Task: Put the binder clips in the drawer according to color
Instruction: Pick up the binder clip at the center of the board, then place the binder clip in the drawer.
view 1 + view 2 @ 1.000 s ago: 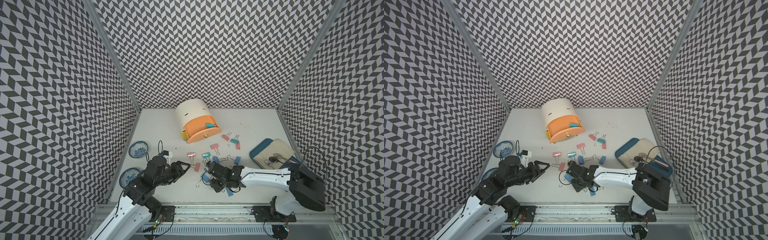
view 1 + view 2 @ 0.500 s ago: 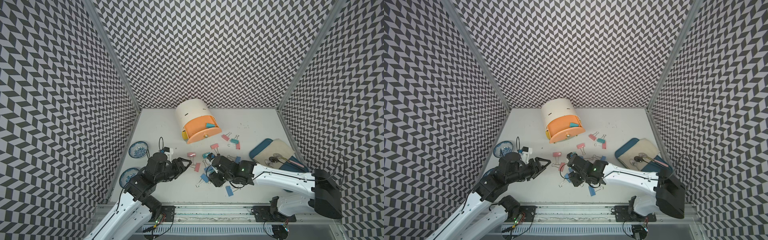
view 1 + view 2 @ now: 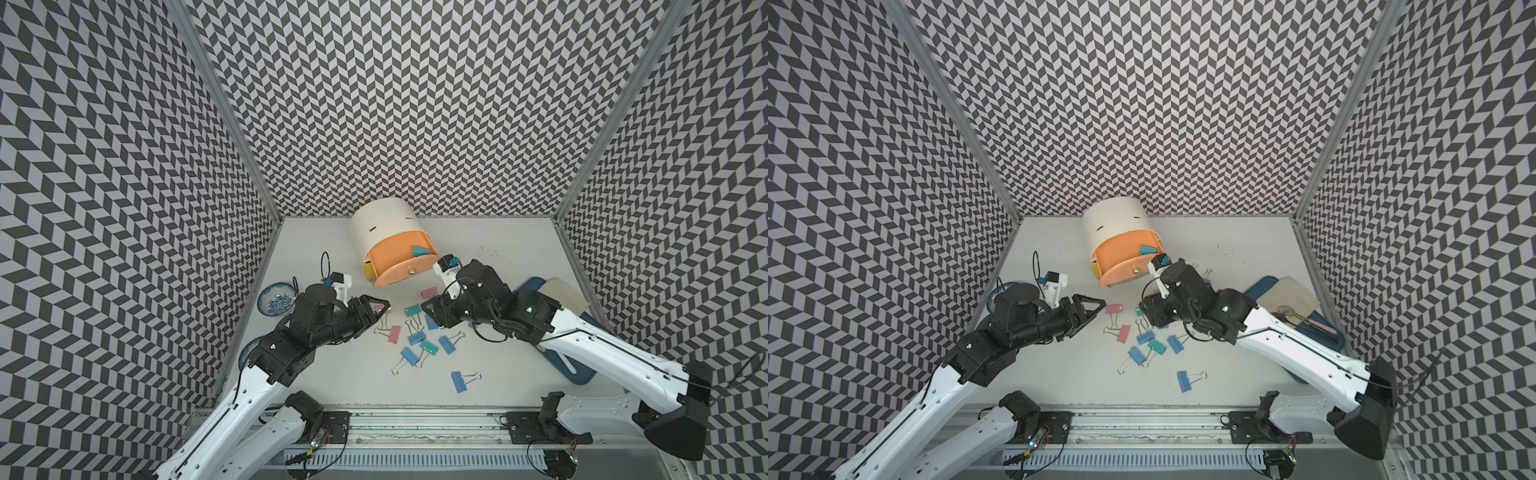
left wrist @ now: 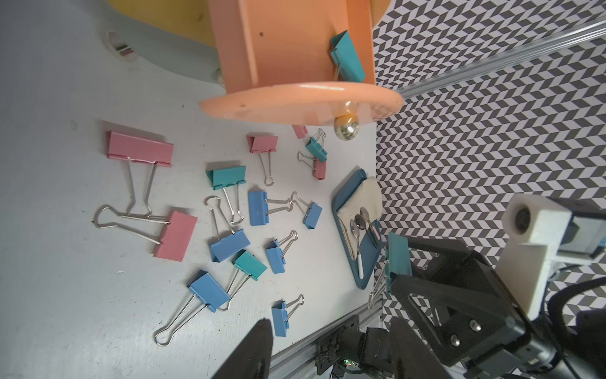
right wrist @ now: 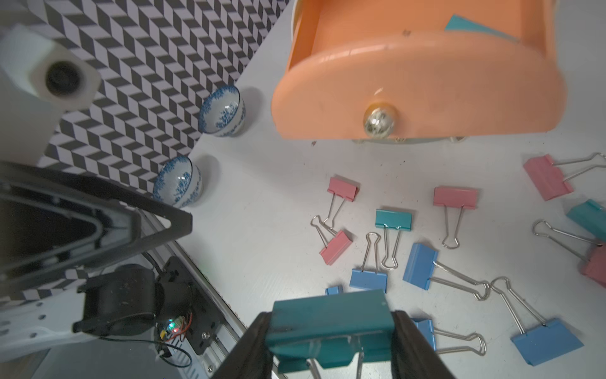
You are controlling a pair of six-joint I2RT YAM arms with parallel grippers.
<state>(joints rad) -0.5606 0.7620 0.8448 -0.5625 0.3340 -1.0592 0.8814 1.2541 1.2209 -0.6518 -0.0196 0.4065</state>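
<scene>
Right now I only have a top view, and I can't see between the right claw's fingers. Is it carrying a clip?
Observer: Yes. In the right wrist view the right claw is shut on a teal binder clip, gripped across its body.
Reviewer: And the left claw? From above, its tips overlap the clips on the table.
Observer: It holds nothing. In the left wrist view the left claw stands open, and no clip is gripped between its jaws.
</scene>
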